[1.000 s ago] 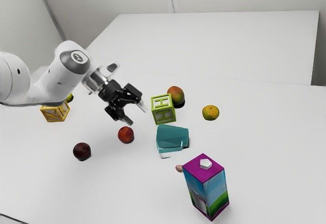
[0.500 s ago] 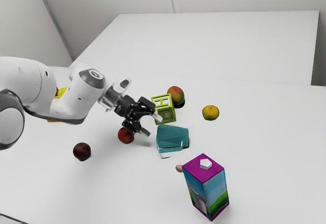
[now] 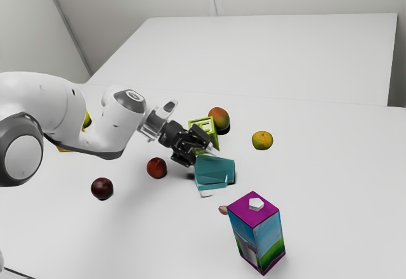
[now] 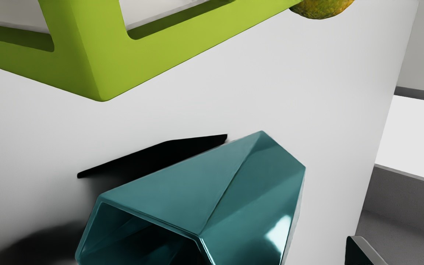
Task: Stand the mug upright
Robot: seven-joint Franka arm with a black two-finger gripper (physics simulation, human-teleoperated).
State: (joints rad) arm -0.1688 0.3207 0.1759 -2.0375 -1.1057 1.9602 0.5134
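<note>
Pose of white, rounded, jointed robot arm (image 3: 57, 104): extends inward from the exterior view's left, with round joint cap low at that edge. Runs on to a bent wrist joint, raised above the table; from there, slopes down toward the exterior view's right. Partly behind arm: yellow-green round fruit (image 3: 87, 120) and yellow block (image 3: 65, 149). Next, on white table (image 3: 330, 184): dark red round fruit (image 3: 102, 188), then brighter red round fruit (image 3: 157, 167), below the wrist and apart from it.

At end of arm: black two-finger gripper (image 3: 203, 156), tilted obliquely, tips low at mug's open end. Finger state: spread well apart, gripping nothing. Contact with mug: not determinable. In the wrist view, one fingertip (image 4: 361, 254) at mug's outer side, with a gap between.

Just beside gripper: lime-green open-frame block (image 3: 203, 124). Target item: teal, glossy, faceted mug (image 3: 216, 171), lying on its side on table, mouth toward gripper, base toward the exterior view's right. Behind block: red-and-green mango (image 3: 219, 118). Near mug: small pinkish object (image 3: 223, 210), beside upright purple-topped carton (image 3: 257, 228) with white cap. Farther right: yellow-orange citrus fruit (image 3: 262, 141), apart from mug.
</note>
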